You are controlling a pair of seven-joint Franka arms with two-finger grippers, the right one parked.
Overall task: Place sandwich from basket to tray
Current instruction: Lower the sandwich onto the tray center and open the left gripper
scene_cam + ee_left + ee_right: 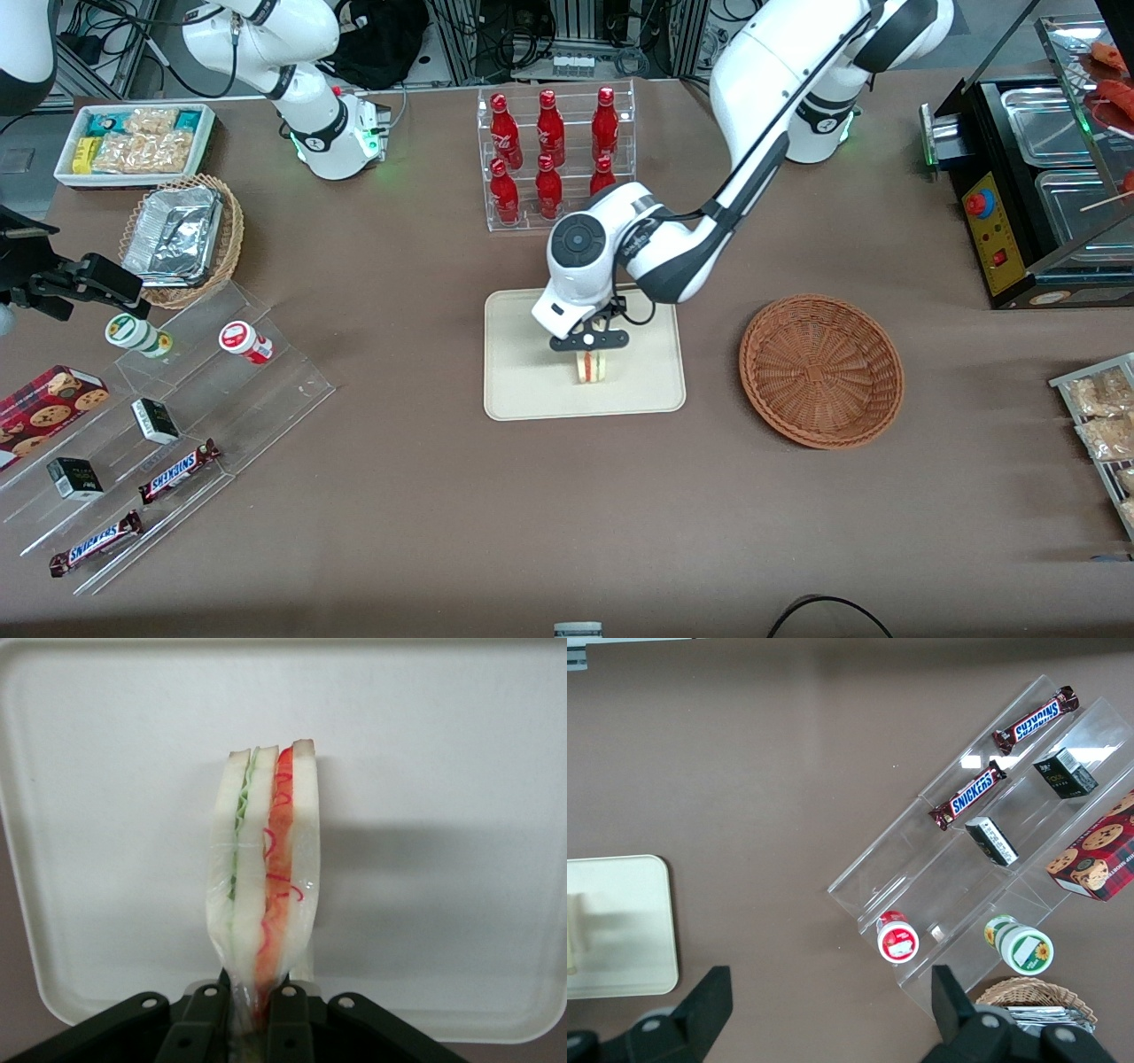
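Over the tray's [523,390] middle we have the end effector [257,1010] clamped on the sandwich [264,877] at one narrow end. Wedge looks light, soft, film-wrapped, likely slippery; we judge a gentle pinch across both bread faces best. Basket [821,369] sits empty beside.
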